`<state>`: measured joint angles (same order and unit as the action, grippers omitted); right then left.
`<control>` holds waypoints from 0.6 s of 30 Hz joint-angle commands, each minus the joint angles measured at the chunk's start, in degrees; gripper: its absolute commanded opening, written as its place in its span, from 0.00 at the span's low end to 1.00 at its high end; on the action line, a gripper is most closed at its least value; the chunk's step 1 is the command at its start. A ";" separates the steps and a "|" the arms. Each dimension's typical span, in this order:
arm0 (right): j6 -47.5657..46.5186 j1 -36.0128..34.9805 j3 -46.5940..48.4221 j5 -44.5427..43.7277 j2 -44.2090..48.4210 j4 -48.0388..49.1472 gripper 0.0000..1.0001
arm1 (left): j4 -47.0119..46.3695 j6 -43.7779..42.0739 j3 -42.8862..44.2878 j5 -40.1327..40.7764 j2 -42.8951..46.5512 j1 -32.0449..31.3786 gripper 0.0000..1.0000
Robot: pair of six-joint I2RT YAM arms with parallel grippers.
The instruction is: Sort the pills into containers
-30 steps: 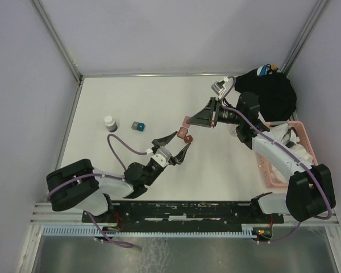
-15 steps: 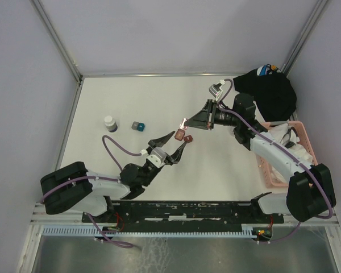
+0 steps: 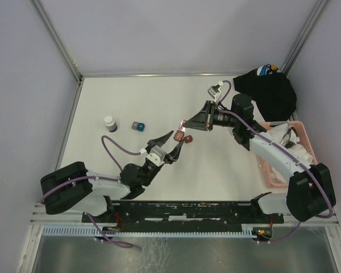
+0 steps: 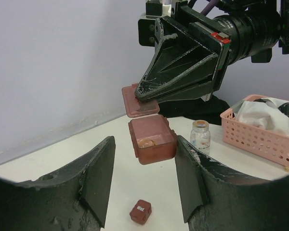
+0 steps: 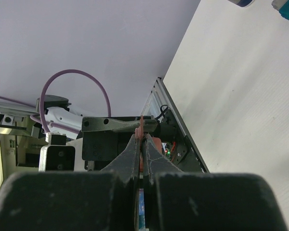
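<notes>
My right gripper [image 3: 184, 123] is shut on the raised lid [image 4: 139, 101] of an open dark-red box [image 4: 153, 139] and holds it in the air. The box hangs just past the tips of my open left gripper [image 4: 143, 156], in line with the gap between its fingers, touching neither. A yellowish pill [image 4: 145, 143] lies inside the box. In the top view the box [image 3: 178, 135] hangs just ahead of my left gripper [image 3: 171, 143]. A closed dark-red box marked "Wed" [image 4: 140, 211] lies on the table below. A clear vial [image 4: 200, 136] stands behind. In the right wrist view the lid's edge [image 5: 141, 126] sticks out of my shut right gripper [image 5: 140, 137].
A pink slatted basket [image 3: 270, 170] with white packets stands at the right, and it also shows in the left wrist view [image 4: 260, 130]. A black cloth [image 3: 270, 91] lies at the back right. A white-capped bottle [image 3: 109, 123] and a teal box [image 3: 138, 125] stand at the left.
My right gripper has barely moved the open box. My left arm has drawn back a little to the left, still open.
</notes>
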<state>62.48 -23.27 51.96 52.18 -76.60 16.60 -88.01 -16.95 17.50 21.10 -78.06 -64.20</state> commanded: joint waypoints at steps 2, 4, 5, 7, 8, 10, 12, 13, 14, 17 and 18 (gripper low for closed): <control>-1.04 -0.43 0.94 -0.86 0.10 0.37 0.02 | -11.18 0.96 0.86 2.08 -0.05 0.13 0.58; -1.12 -0.46 0.95 -0.86 0.13 0.33 0.02 | -11.17 0.91 0.78 2.14 0.01 0.09 0.56; -1.17 -0.49 1.00 -0.86 0.09 0.28 0.02 | -11.15 1.01 0.75 2.18 0.01 0.13 0.54; -1.22 -0.48 1.01 -0.86 0.10 0.20 0.02 | -11.22 0.94 0.65 2.29 0.10 0.17 0.48; -1.23 -0.50 0.99 -0.83 0.04 0.19 0.02 | -11.18 0.95 0.57 2.28 0.18 0.14 0.47; -1.22 -0.54 0.97 -0.78 0.06 0.22 0.02 | -11.16 0.91 0.46 2.42 0.28 0.10 0.44; -1.24 -0.56 1.10 -0.81 0.09 0.20 0.02 | -11.21 1.00 0.31 2.45 0.41 0.13 0.40; -1.22 -0.53 1.11 -0.73 0.11 0.19 0.02 | -11.15 1.04 0.22 2.61 0.49 0.13 0.38; -1.30 -0.60 1.04 -0.69 0.13 0.20 0.02 | -11.20 0.96 0.13 2.62 0.61 0.13 0.36; -1.44 -0.63 1.25 -0.42 0.11 0.34 0.03 | -11.19 0.95 0.00 2.80 0.87 0.13 0.30; -1.48 -0.58 1.32 -0.24 0.19 0.44 0.03 | -11.16 0.98 -0.07 2.88 0.93 0.13 0.27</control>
<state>61.65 -23.53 51.96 50.92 -76.77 15.77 -88.01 -16.86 17.50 21.98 -78.06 -64.25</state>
